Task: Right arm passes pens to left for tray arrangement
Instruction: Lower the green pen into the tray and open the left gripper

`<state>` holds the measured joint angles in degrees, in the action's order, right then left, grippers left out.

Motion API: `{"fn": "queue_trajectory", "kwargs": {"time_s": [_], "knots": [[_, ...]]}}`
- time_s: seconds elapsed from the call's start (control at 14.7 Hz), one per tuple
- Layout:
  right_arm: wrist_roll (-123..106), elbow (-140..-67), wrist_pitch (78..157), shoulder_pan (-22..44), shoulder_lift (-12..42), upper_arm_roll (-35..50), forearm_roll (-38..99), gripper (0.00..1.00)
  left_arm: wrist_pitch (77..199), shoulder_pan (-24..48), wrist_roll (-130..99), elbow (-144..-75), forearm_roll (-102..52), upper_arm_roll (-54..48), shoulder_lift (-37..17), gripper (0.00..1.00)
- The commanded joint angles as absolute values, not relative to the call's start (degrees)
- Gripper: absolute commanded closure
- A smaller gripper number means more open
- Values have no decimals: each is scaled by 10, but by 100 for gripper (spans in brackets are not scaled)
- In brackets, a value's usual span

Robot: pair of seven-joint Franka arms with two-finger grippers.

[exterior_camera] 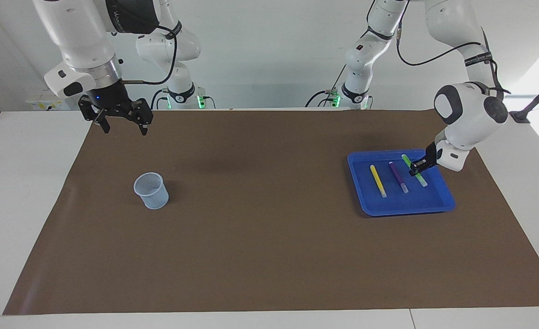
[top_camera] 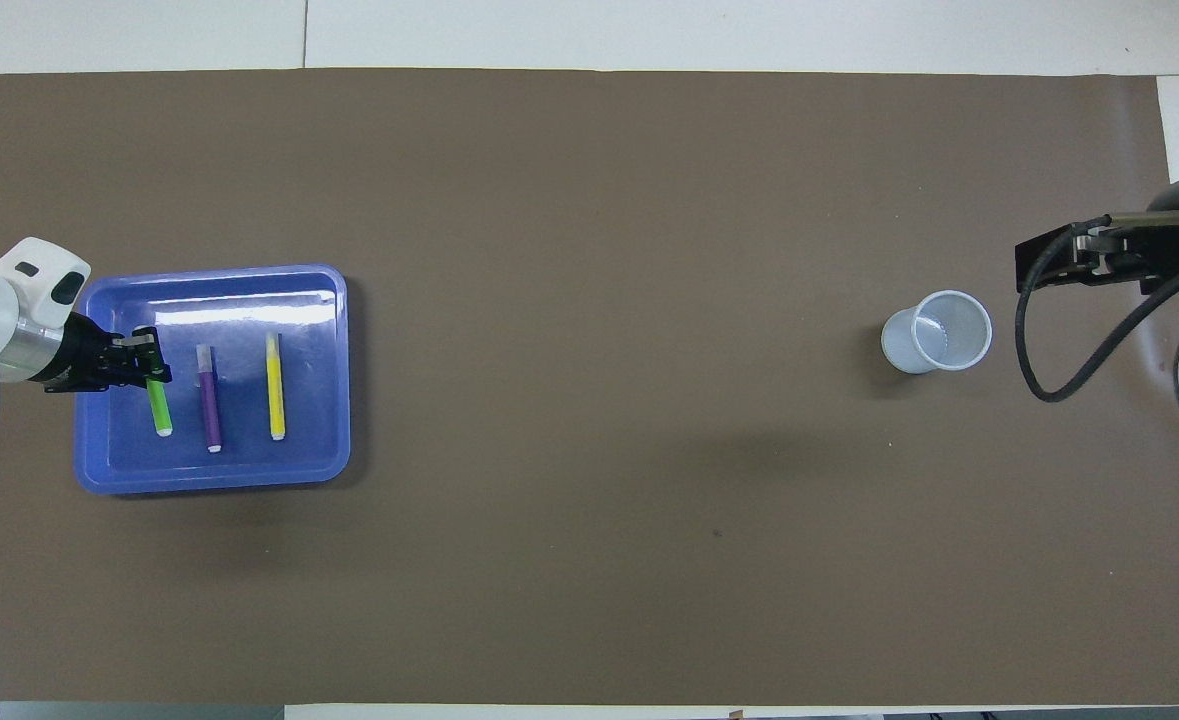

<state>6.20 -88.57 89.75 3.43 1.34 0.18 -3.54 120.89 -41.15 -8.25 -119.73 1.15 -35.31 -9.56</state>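
Grips the green pen [exterior_camera: 422, 180] crosswise near its mid-length with the left end effector [exterior_camera: 416, 172], fingers pinched shut on the barrel, low above the blue tray [exterior_camera: 406, 211] toward the left arm's end of the counter. The pen does not touch the tray floor yet. Lies roughly parallel to the purple pen [exterior_camera: 398, 177] and the yellow pen [exterior_camera: 378, 181], just beside the purple one.

Judging by looks: light, stiff, smooth and round, so apt to roll or pivot in a pinch. Best taken across the barrel near mid-length, not by the whitish tip.

Waits with the right end effector [exterior_camera: 123, 129] spread wide and empty, raised over the brown mat [exterior_camera: 260, 228] near the plastic cup [exterior_camera: 151, 190].
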Motion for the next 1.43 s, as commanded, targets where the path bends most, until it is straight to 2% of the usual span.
{"fn": "queue_trajectory", "kwargs": {"time_s": [0.0, 0.61, 0.68, 0.75, 1.36], "knots": [[36, -885, 876, 33, 7, 3, -37, 0, 1225, -425, -62, -1197, 42, -356, -112, 100], [44, -927, 853, 29, -33, 14, -5, 0, 1255, -431, -30, -1205, 90, -357, -137, 100], [44, -931, 859, 29, -33, 14, -4, 0, 1256, -432, 1, -1205, 90, -357, -136, 5], [41, -931, 864, 27, -33, 12, -4, 0, 1253, -432, 12, -1204, 90, -357, -136, 0], [41, -930, 877, 26, -33, 8, -4, 0, 1252, -432, 11, -1202, 89, -357, -136, 0]]}}
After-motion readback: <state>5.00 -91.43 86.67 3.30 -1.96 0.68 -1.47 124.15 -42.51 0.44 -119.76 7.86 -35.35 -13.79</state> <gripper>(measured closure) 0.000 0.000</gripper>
